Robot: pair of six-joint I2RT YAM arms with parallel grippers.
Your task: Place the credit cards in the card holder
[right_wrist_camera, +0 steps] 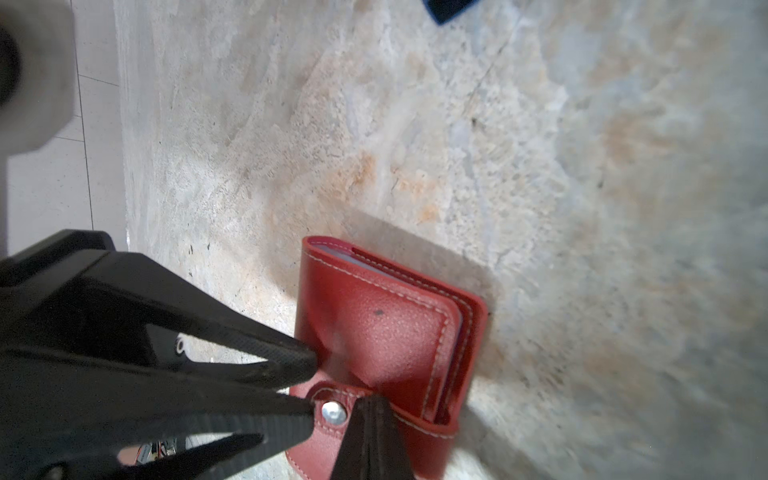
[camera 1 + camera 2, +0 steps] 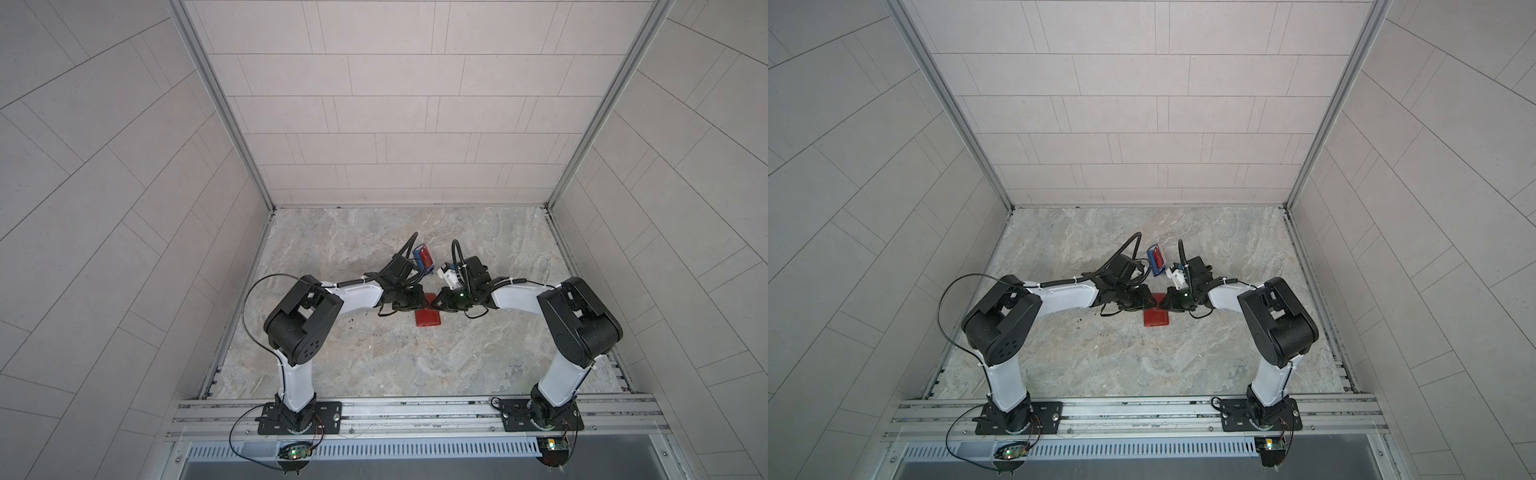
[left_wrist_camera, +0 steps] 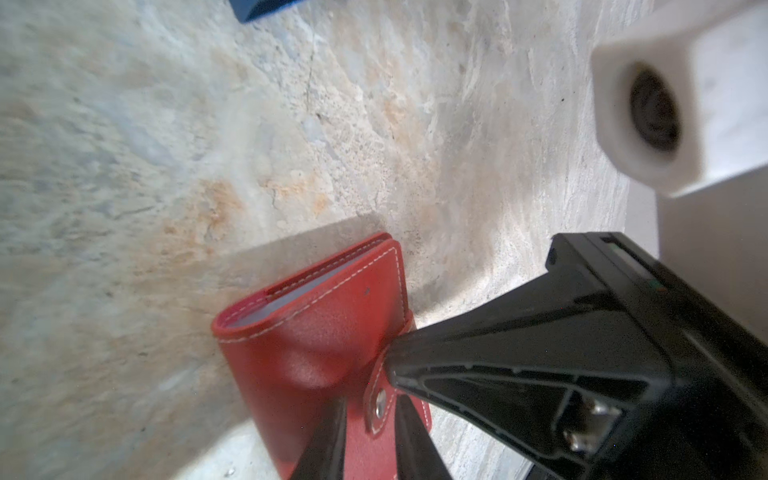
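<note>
The card holder (image 2: 428, 319) is a red stitched wallet lying folded on the marble table, between my two grippers in both top views (image 2: 1156, 319). A strap with a silver snap button (image 3: 380, 401) closes it. My left gripper (image 3: 372, 409) has its jaws a narrow way apart on either side of the strap's end. My right gripper (image 1: 370, 405) is shut, and its tip presses on the strap beside the button (image 1: 333, 413). A red credit card (image 2: 424, 257) stands in a small blue stand behind the wallet. Pale sleeves (image 3: 291, 299) show inside the fold.
The blue stand (image 2: 1156, 261) sits just behind both wrists; its corner shows in the wrist views (image 3: 266, 8). The right wrist's white camera housing (image 3: 665, 95) hangs close to the left gripper. Tiled walls close three sides. An aluminium rail (image 2: 415, 411) runs along the front.
</note>
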